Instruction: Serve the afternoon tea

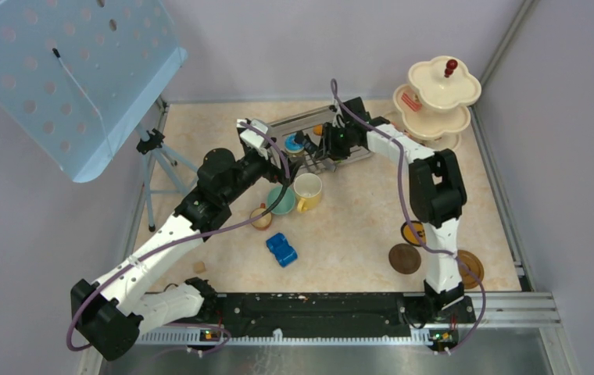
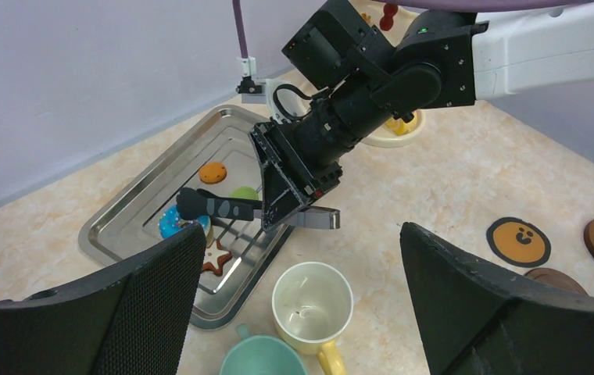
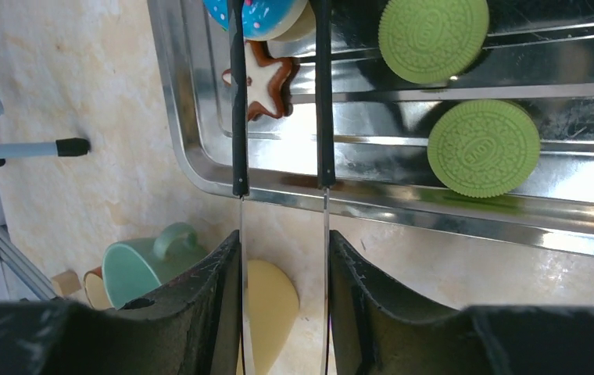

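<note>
Serving looks under way. The stand (image 1: 466, 90) at the far right corner carries several sweets, a reddish cake (image 1: 411, 101) and some yellow pieces among them. The other sweets lie in the tray (image 3: 192, 156): two green sandwich cookies (image 3: 433, 35), a star biscuit (image 3: 266, 74), a blue sprinkled donut (image 3: 266, 16) and an orange biscuit (image 2: 212, 172). The teal cup (image 1: 280, 201), mug (image 1: 307, 190) and brown cup (image 1: 261, 218) stand bunched mid-surface, empty and well apart from the coasters (image 1: 405, 258) near the right arm's base. The right fingers (image 3: 216, 297) squeeze the tongs (image 3: 237, 117), whose black tips reach the donut; whether they grip it I cannot tell. The left fingers (image 2: 145, 297) hang wide and empty above the cups.
</note>
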Controlling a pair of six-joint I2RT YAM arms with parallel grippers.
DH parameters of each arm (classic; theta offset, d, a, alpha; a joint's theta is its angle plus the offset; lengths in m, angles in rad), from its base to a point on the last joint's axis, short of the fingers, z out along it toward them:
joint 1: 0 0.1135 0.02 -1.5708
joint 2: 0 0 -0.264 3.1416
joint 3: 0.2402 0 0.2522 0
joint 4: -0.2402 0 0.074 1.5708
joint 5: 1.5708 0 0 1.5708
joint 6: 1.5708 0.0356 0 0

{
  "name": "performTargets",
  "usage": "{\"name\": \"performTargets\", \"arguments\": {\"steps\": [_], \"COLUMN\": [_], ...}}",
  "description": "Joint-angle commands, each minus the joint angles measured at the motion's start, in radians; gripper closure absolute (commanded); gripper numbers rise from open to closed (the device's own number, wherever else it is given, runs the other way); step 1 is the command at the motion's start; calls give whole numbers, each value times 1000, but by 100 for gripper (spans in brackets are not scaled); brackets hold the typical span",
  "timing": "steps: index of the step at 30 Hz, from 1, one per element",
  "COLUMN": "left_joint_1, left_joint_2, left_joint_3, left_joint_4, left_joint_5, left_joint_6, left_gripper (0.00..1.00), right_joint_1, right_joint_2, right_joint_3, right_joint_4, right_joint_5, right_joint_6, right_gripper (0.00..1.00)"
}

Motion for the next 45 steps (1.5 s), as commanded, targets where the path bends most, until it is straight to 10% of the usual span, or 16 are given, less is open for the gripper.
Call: {"name": "performTargets", "arguments": {"steps": [1, 28, 45], "left_joint_1": [2, 2, 2], "left_joint_2": [-16, -18, -25], "left_joint_3": [2, 5, 4], "left_joint_4": [39, 34, 40], "left_joint_5": [11, 18, 30], "left_joint_6": [2, -5, -19], "left_gripper": [1, 1, 1], "right_joint_1": [-22, -77, -211], "right_joint_2": [-93, -414, -892], "right_joint_3": [-43, -344, -548], "right_joint_4": [107, 236, -34], "right_joint_5": [-29, 45, 308], "right_joint_6": [66, 158, 51], "right_gripper": [96, 100, 100]}}
